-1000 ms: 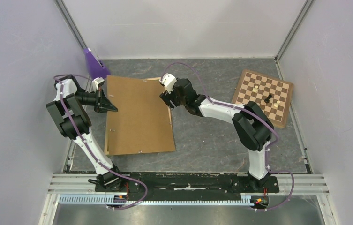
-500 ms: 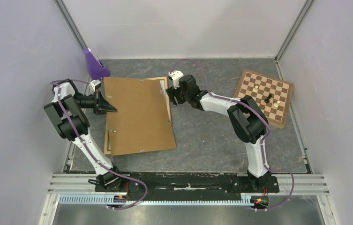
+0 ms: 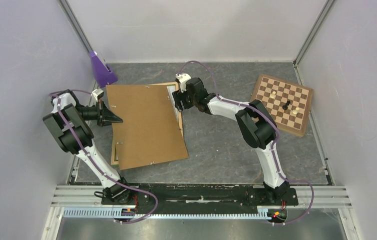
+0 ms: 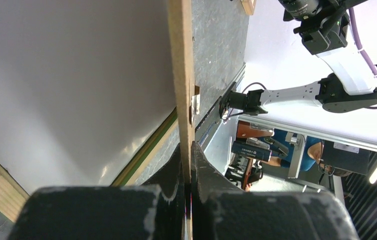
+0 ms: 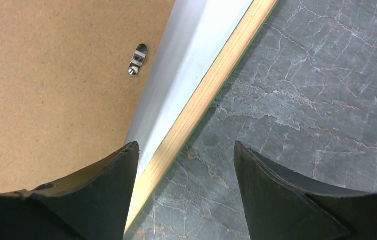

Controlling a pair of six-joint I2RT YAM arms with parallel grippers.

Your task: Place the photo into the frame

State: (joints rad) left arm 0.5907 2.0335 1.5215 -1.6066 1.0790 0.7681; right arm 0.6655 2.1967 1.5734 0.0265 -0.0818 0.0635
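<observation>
The brown hardboard panel [image 3: 146,125] is pinched at its left edge by the L gripper [image 3: 116,120]. In the L wrist cam the panel is seen edge-on, clamped tight between the two fingers [image 4: 173,170] and raised on that side. Vs. the earlier top view, the panel is turned: its far-left corner is shifted further left, its near edge is swung to the right, and the L arm is drawn back toward the left wall. The frame [image 5: 201,100] is thus more uncovered at its near-left corner and along its right rail. The photo [image 5: 186,65] is found inside the frame's rails, white back up, mostly under the panel. A white strip of it is exposed between the panel's edge and the pale wood rail. A small metal clip [image 5: 137,59] is fixed on the panel near that edge. The R gripper [image 5: 185,147] is lowered vs. before. It is held over the right rail w/ fingers spread and nothing between them. The chessboard [image 3: 282,104] w/ a few pieces and the purple block [image 3: 101,70] are unchanged on the table [image 3: 226,150].
</observation>
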